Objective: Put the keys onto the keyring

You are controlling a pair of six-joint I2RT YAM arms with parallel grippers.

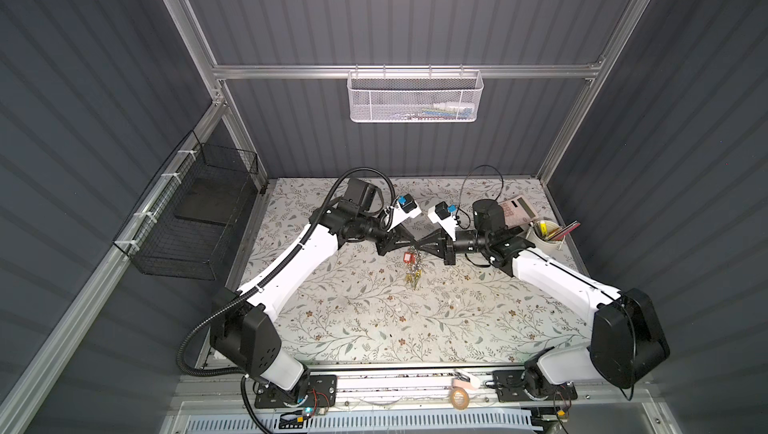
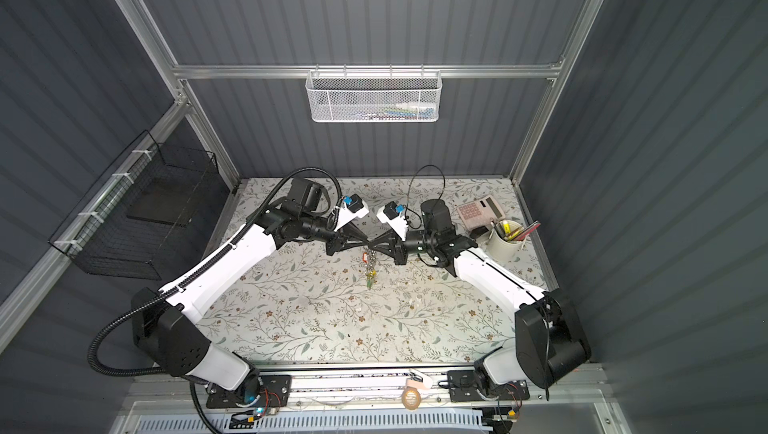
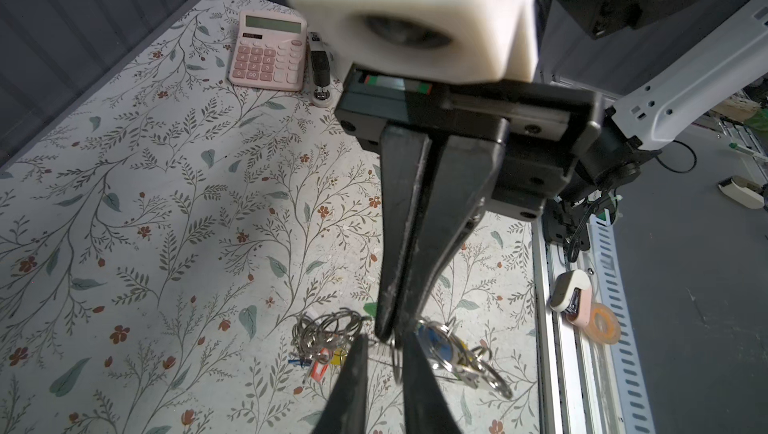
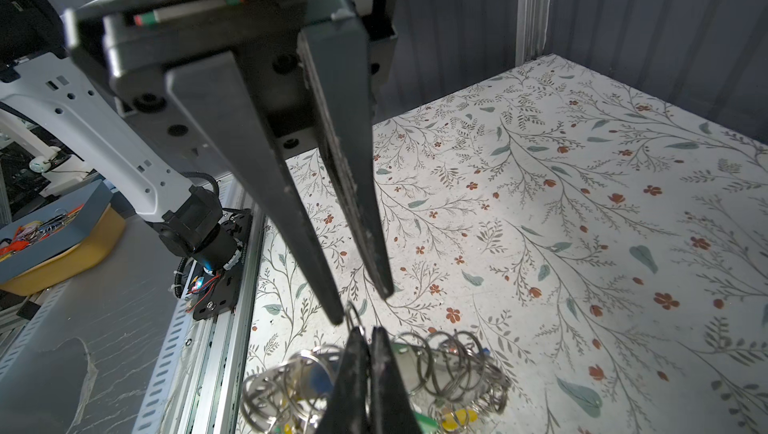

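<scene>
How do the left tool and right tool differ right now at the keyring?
The right tool is pressed shut on the keyring; the left tool shows a narrow gap between its jaws. In both top views the left tool reaches in from the left, the right tool from the right. Both are black, tapered, and meet tip to tip at the keyring.

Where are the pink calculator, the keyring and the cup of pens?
pink calculator (image 3: 268, 52): left wrist view, on its keypad.
keyring (image 4: 455, 355): right wrist view, on its bunch of silver rings.
cup of pens (image 2: 503, 250): a top view, on its white wall.
</scene>
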